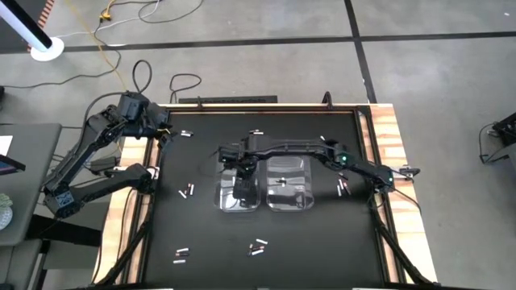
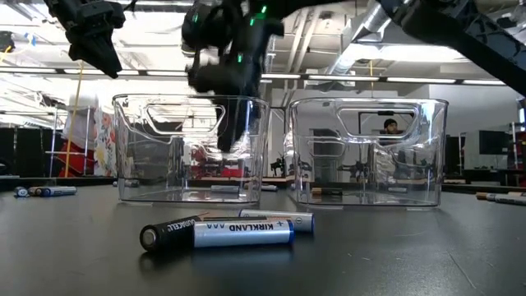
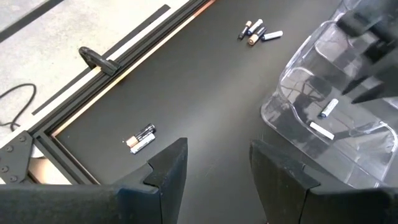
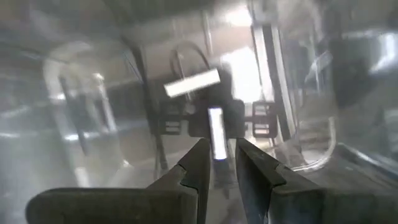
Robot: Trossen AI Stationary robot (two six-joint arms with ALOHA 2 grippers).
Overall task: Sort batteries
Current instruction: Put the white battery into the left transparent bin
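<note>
Drop step in hand: I am reaching my right gripper [image 4: 219,163] down into the left clear rectangular plastic bin [image 1: 225,199] near the black table's centre, fingers parting around a slim white cylindrical battery [image 4: 216,140], seemingly just releasing. Next: lift clear, fetch another. Left gripper [image 3: 214,163] is waiting open over the left edge.

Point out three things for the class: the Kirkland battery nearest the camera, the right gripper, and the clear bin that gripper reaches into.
Kirkland battery [image 2: 243,233], low view, middle of its silver label.
Right gripper [image 4: 222,163], right wrist view, midway between its fingertips.
Clear bin [image 2: 131,148], low view, its front wall.
</note>
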